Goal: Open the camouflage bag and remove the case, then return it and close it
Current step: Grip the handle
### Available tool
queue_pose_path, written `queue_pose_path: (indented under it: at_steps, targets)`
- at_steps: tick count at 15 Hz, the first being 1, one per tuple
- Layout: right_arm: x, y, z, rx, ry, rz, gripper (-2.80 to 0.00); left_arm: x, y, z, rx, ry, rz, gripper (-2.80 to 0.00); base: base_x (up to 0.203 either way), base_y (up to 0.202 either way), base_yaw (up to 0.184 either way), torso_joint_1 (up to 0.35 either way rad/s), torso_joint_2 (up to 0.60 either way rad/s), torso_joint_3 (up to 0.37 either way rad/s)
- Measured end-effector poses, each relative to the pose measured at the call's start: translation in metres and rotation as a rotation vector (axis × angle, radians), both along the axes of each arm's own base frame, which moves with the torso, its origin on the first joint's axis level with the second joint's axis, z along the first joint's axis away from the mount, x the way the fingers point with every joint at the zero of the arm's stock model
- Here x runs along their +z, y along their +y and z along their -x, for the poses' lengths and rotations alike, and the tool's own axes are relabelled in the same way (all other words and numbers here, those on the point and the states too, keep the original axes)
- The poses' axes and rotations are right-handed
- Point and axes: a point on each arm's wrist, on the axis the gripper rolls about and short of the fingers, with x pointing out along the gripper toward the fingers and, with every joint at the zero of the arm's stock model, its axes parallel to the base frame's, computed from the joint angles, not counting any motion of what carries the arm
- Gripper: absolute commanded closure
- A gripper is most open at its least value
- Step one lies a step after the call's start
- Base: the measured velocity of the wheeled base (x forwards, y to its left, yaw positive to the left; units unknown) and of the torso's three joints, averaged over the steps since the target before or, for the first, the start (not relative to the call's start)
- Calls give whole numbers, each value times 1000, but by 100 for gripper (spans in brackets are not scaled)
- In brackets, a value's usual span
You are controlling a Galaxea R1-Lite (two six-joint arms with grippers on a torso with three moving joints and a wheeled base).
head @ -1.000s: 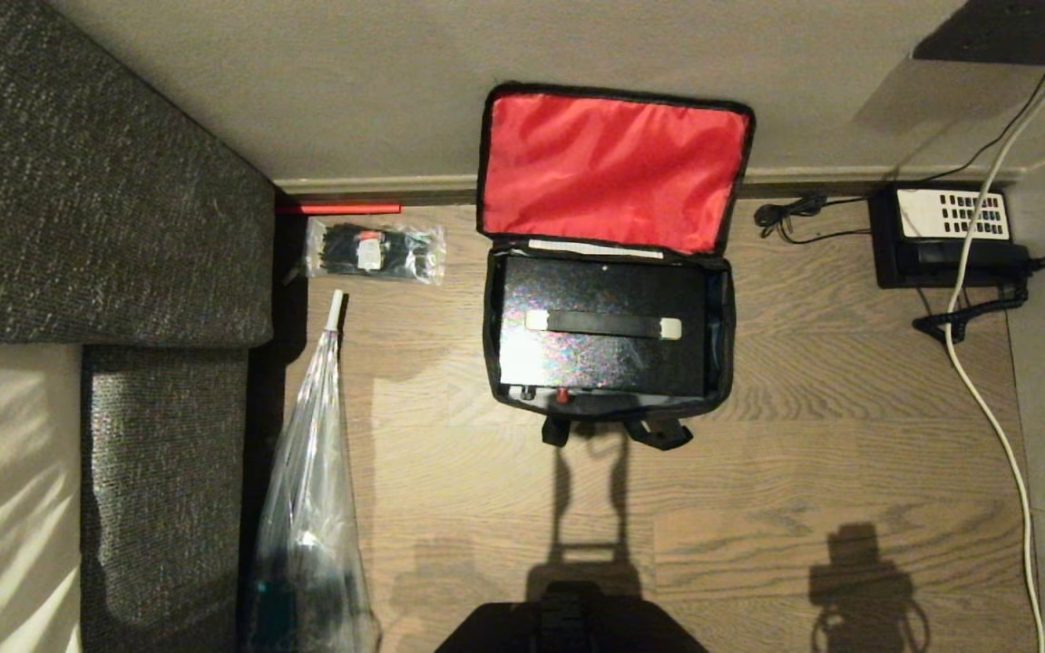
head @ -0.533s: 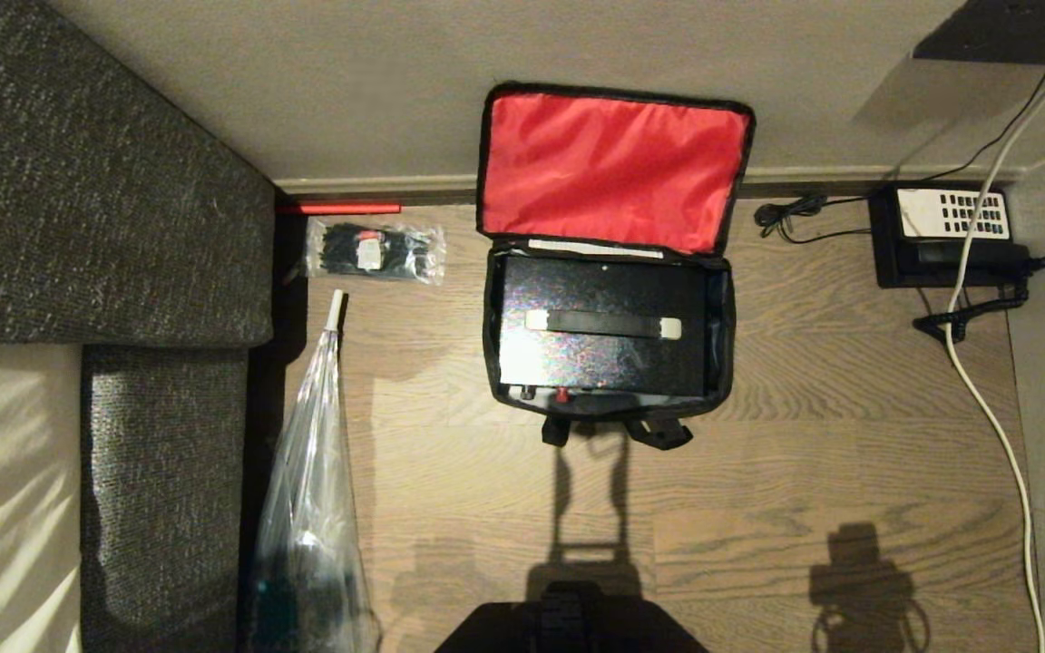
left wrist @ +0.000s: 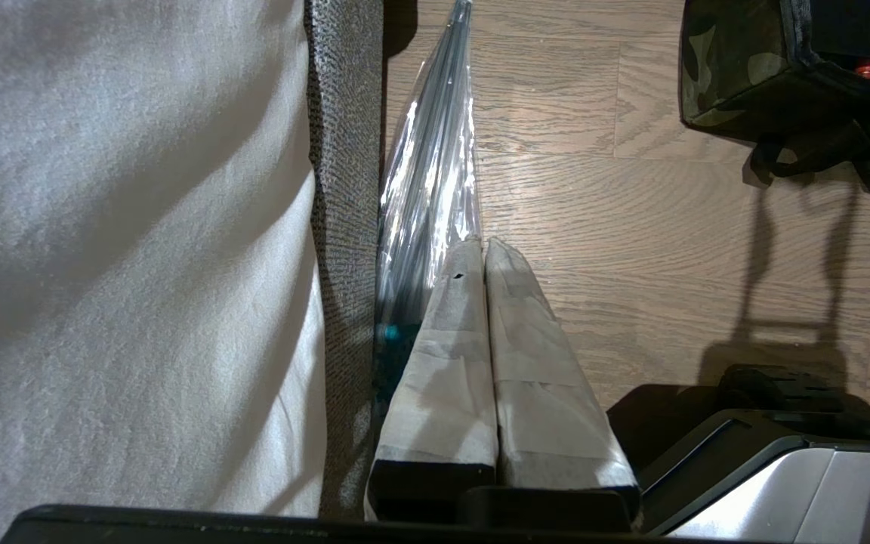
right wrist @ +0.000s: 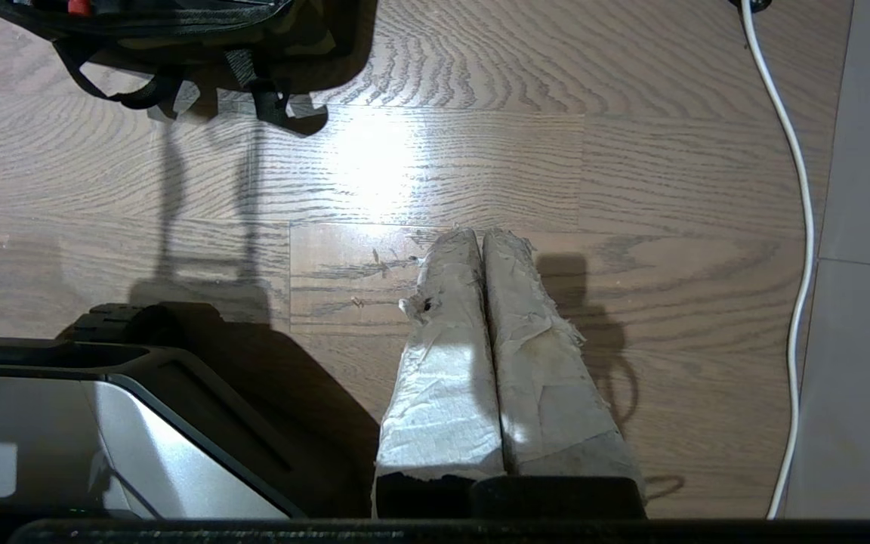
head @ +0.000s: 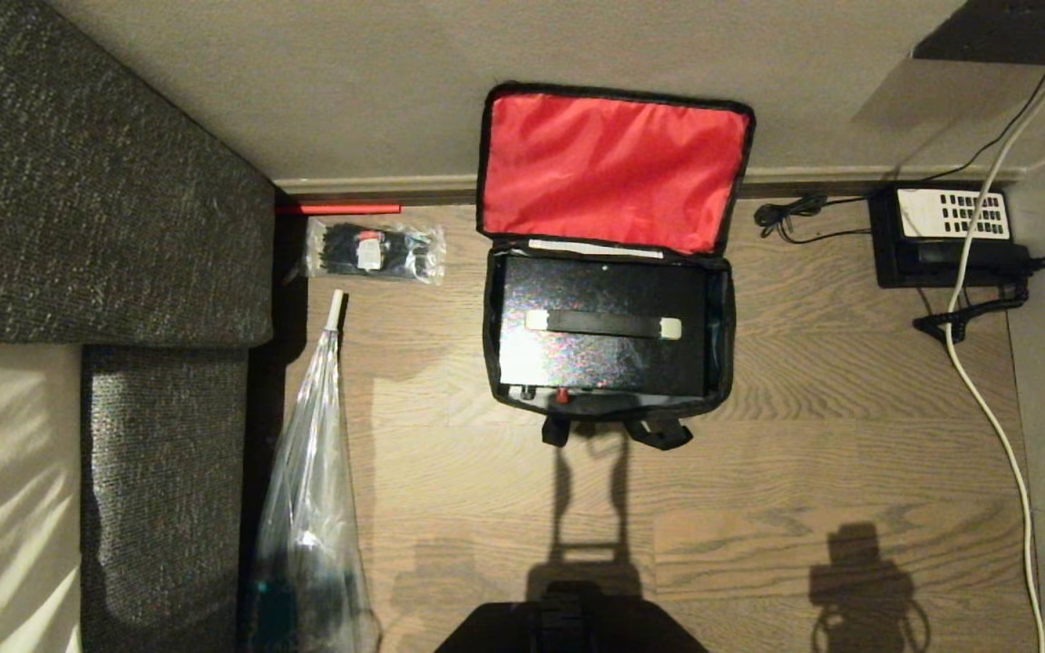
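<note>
The camouflage bag (head: pixel 720 363) stands open on the wood floor against the wall, its red-lined lid flap (head: pixel 611 168) leaning up against the wall. Inside lies the case (head: pixel 600 363), black and speckled, with its handle (head: pixel 602 324) on top and a small red latch (head: pixel 562 395) at the near edge. A corner of the camouflage bag (left wrist: pixel 722 75) shows in the left wrist view, and its straps (right wrist: pixel 178 83) in the right wrist view. My left gripper (left wrist: pixel 484 242) and right gripper (right wrist: pixel 480 233) hang shut and empty above the floor, well short of the bag. Neither arm shows in the head view.
A dark sofa (head: pixel 105 199) fills the left side. A clear plastic umbrella lies beside it, and a packet of black zip ties (head: pixel 373 251) lies near the wall. A black telephone (head: pixel 944 236) and a white cable (head: pixel 985 399) are at the right.
</note>
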Motion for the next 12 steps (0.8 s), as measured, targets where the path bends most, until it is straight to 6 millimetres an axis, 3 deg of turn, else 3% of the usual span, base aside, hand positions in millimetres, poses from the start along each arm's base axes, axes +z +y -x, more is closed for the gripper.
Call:
queue_pose_path:
  at_steps: [12]
  targets:
    - [0,0,0,0,0,0,0,0,0,0,0,0,1,0,0,0,0,0,0,0]
